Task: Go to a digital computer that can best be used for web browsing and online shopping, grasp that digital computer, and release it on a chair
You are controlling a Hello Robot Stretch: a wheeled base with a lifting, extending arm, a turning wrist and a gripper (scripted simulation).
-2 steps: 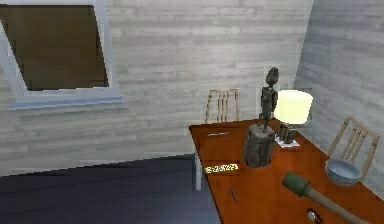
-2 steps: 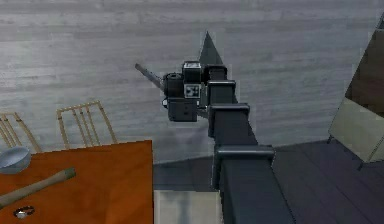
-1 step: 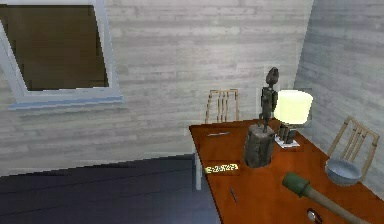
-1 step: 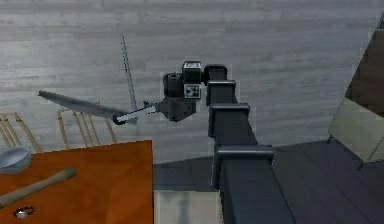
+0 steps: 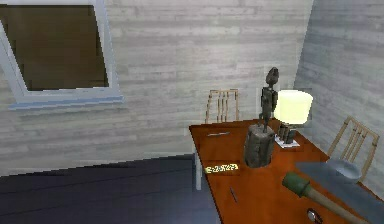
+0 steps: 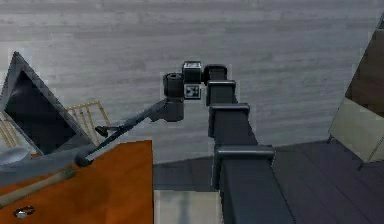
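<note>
Seen from my arm side, a wooden table [image 6: 115,190] sits at the lower left. My arm [image 6: 235,130], a dark square bar, rises beside the table's right edge. My gripper [image 6: 92,143] stretches leftward from the arm's far end, and its thin fingers end above the right part of the tabletop. Things stand on the table behind the fingers, so I cannot tell whether the gripper has hold of anything. The laptop [image 6: 32,105], a tilted dark screen in a pale frame, rises above the table's left end, near the fingertips. I cannot tell whether they touch it. A chair back [image 6: 88,112] shows behind the table, between laptop and gripper.

Looking ahead, the table [image 5: 255,195] carries a slender dark statue [image 5: 268,95], a lamp [image 5: 292,108] with a pale shade just beside it, and a dark cylinder [image 5: 258,145] under the statue. A far chair [image 5: 222,103] stands at the table's back end, and a side chair [image 5: 355,148] stands along its right edge. A window [image 5: 60,50] is set in the plank wall, well left of the table.
</note>
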